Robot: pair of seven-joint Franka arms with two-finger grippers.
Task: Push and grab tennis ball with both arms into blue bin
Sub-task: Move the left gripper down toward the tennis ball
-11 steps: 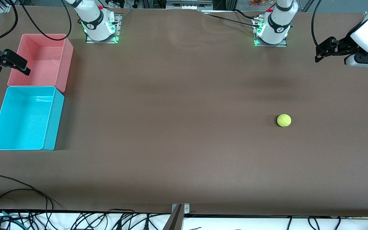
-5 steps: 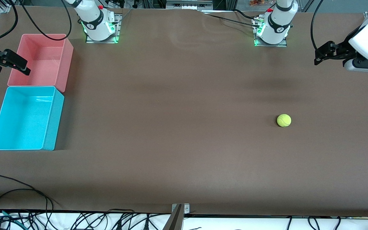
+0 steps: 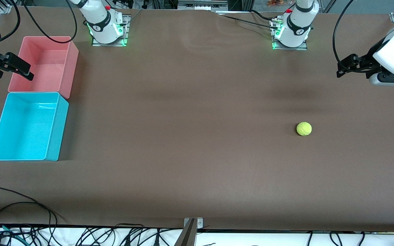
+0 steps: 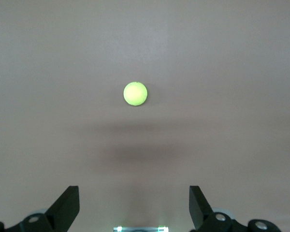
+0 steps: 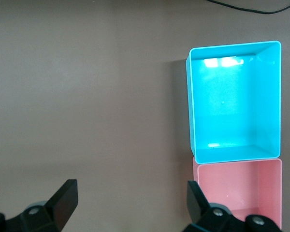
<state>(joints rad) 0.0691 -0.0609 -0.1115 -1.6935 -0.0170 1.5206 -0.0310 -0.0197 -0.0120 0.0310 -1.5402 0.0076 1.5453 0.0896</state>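
Tennis ball (image 3: pixel 304 128) lies on table, apart from left tool (image 3: pixel 341 66).

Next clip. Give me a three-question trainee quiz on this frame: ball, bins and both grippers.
1. True or false: the tennis ball lies in the blue bin.
2. Which bin is nearer the front camera? A) pink bin B) blue bin
3. Fill in: the fingers of both the left gripper and the right gripper are ____.

Key:
1. False; it rests on the bare table toward the left arm's end.
2. B; the two bins sit side by side at the right arm's end.
3. Open, and neither holds anything.
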